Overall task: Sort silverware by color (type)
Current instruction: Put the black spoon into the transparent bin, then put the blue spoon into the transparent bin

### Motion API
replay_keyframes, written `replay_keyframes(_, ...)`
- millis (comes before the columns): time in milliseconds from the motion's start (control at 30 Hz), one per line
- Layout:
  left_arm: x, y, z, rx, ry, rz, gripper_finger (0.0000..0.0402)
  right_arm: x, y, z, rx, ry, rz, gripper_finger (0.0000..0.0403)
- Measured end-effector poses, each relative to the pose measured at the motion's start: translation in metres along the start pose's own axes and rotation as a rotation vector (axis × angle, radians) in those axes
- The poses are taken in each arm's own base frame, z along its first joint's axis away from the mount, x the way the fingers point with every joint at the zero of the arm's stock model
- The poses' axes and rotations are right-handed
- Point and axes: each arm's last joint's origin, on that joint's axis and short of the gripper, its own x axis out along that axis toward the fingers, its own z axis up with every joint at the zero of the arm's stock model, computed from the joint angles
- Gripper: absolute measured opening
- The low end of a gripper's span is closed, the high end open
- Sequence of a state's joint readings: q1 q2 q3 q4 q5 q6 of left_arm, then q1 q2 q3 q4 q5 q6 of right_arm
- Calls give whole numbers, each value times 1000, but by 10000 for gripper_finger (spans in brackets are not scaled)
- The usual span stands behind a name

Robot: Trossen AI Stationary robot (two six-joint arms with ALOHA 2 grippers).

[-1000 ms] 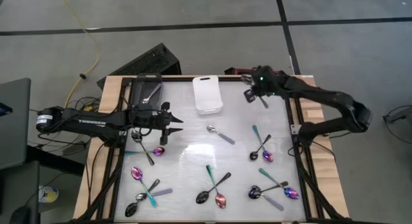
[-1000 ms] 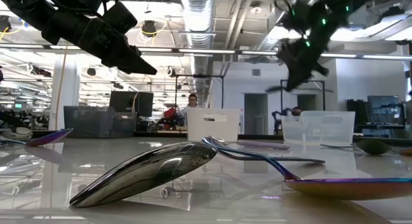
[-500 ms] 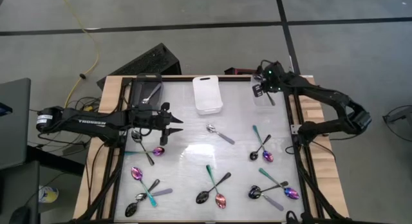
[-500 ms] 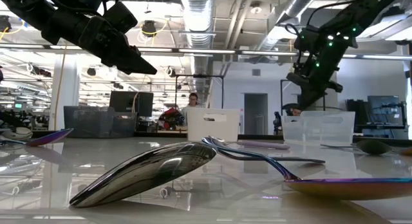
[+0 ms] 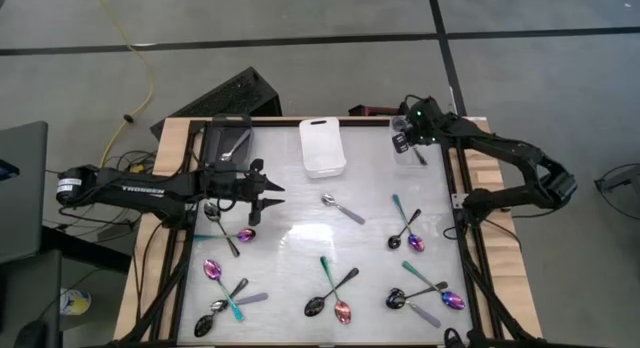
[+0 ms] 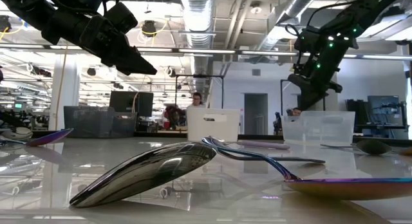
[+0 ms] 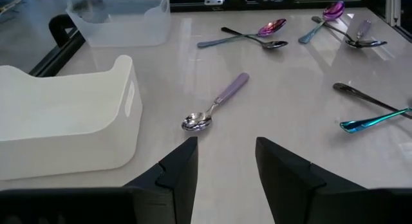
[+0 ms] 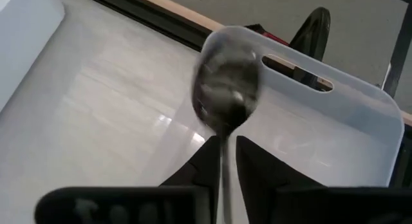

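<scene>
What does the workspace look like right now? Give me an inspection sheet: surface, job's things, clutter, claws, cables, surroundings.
Surface: glossy white tabletop, dark-framed, on a wooden base.
Job's things: silver, black and iridescent purple spoons scattered; lone silver spoon with lilac handle mid-table.
Bins: dark bin holding a spoon, white bin, clear plastic bin.
Clutter: nothing seen.
Claws: right claw over the clear bin, a blurred dark spoon between its fingers; left claw open, hovering, empty.
Cables: yellow cable on the floor.
Surroundings: grey floor; a person far behind.
</scene>
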State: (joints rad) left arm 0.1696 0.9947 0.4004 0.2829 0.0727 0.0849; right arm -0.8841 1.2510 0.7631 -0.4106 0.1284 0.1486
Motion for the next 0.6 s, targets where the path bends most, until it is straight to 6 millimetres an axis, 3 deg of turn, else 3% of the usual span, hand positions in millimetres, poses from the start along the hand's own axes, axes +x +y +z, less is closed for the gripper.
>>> replay_keyframes(367, 0, 0, 0, 0, 2, 0, 142, -2, 0, 0, -4, 13, 6, 114)
replay_keyframes(600, 0, 0, -1, 7, 10, -2, 142, -28, 15, 9, -2, 63, 241, 137)
